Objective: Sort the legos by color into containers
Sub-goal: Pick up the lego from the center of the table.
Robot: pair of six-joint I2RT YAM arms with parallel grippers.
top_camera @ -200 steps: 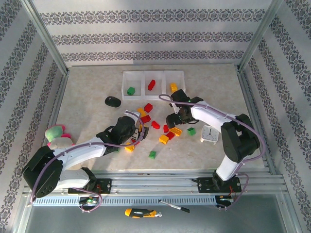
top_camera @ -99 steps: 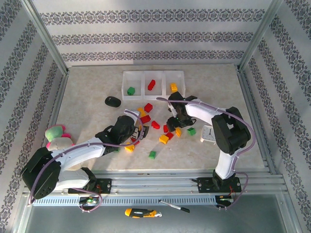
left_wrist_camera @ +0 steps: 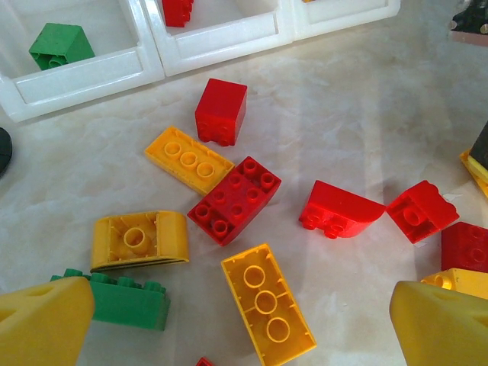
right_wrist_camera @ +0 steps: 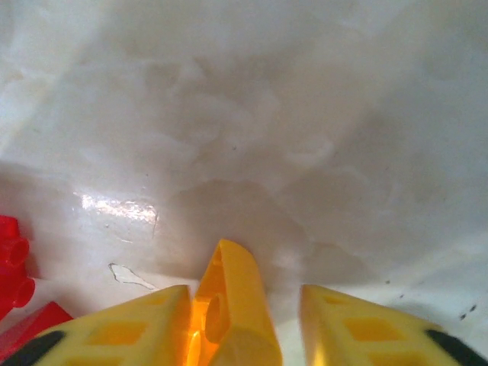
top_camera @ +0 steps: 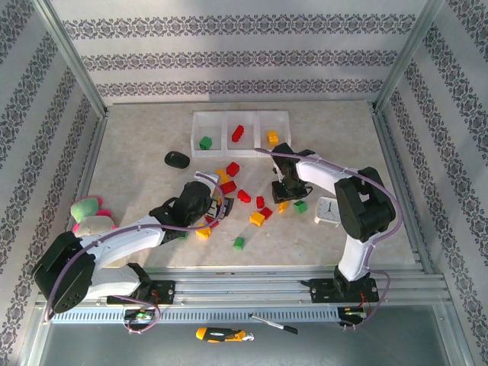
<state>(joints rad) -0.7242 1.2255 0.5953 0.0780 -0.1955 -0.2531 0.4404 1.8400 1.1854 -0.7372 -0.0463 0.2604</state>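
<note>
Red, yellow and green legos [top_camera: 242,196] lie scattered mid-table. The white three-compartment tray [top_camera: 242,114] at the back holds a green lego [top_camera: 205,142], a red lego [top_camera: 238,133] and a yellow lego [top_camera: 272,137]. My right gripper [top_camera: 284,198] points down at the table with its jaws narrowed around a yellow lego [right_wrist_camera: 238,305]. The brick leans on the left finger [right_wrist_camera: 130,328], and a gap separates it from the right finger [right_wrist_camera: 358,328]. My left gripper [left_wrist_camera: 244,324] hovers wide open above a yellow brick [left_wrist_camera: 268,314], a green brick [left_wrist_camera: 126,299] and a red brick [left_wrist_camera: 235,200].
A black oval object [top_camera: 177,159] sits left of the tray. A pink-green plush [top_camera: 90,213] lies at the left edge. A small white square object [top_camera: 328,210] rests right of the bricks. A screwdriver [top_camera: 219,334] and a pen [top_camera: 274,325] lie below the rail.
The right gripper has come down onto the table around a yellow lego, and its jaws have drawn much closer together. The left arm has barely moved.
</note>
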